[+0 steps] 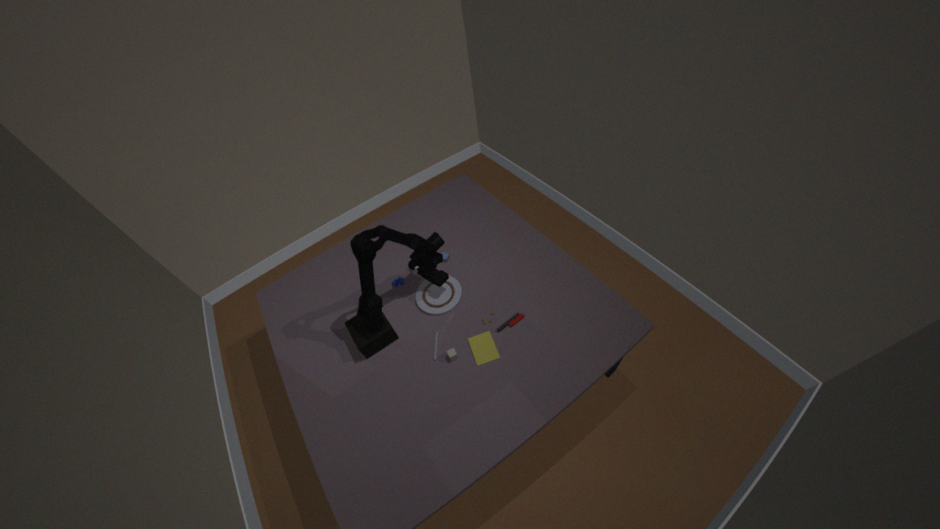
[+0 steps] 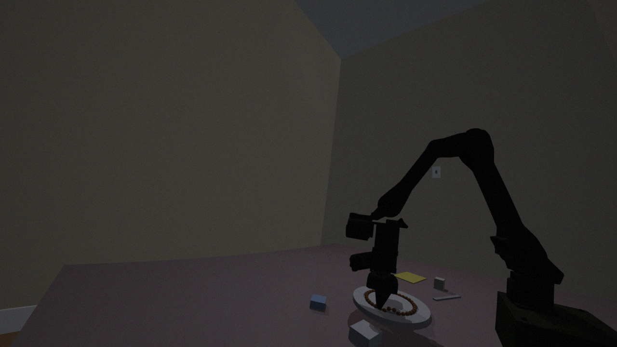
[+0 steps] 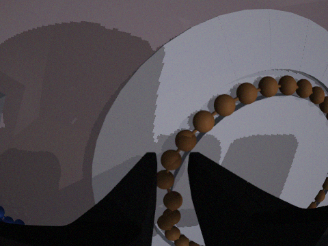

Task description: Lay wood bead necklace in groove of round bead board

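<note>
The round white bead board (image 1: 419,300) (image 2: 424,318) (image 3: 253,41) lies on the table under the arm. The brown wood bead necklace (image 1: 438,307) (image 2: 403,313) (image 3: 224,104) lies on it as a ring. In the wrist view its upper beads follow the groove; near the fingers the beads zigzag and some bunch together. I cannot tell whether those sit fully down. My gripper (image 2: 379,307) (image 3: 171,161) is low over the ring's near side, slightly open, one finger on each side of the beads, with a gap beside them. The top view hides the fingertips; the bottom of the ring leaves the wrist view.
Blue beads (image 1: 397,282) (image 3: 8,220) lie beside the board. A blue block (image 1: 445,256) (image 2: 317,302) and a white block (image 2: 364,333) stand close by. Farther off are a yellow sheet (image 1: 484,348) (image 2: 409,276), a pale cube (image 1: 451,355) (image 2: 439,283), a thin bar (image 1: 436,345) (image 2: 446,297) and a red marker (image 1: 517,320).
</note>
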Controlling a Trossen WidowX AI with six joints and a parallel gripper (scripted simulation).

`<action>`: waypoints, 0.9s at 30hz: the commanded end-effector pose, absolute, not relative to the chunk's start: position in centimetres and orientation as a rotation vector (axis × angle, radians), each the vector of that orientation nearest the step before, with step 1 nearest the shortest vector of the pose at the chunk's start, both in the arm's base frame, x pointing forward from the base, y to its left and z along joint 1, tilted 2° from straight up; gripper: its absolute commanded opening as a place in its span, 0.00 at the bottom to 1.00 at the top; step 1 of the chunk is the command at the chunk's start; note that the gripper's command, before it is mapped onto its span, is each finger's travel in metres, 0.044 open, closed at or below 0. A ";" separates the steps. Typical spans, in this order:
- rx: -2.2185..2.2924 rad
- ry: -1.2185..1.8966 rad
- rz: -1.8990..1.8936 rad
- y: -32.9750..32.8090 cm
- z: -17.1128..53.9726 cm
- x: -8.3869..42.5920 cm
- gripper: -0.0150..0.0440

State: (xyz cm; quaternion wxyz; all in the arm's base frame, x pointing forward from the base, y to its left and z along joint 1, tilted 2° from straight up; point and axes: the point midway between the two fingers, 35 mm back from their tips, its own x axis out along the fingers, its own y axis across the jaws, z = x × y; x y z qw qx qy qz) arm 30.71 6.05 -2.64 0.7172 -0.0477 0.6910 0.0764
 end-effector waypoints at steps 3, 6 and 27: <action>-0.106 1.529 0.169 6.1 -2.6 30.7 0.61; -0.106 1.529 0.169 6.1 -2.6 30.7 0.74; -0.101 1.532 0.164 6.0 -2.1 30.7 1.00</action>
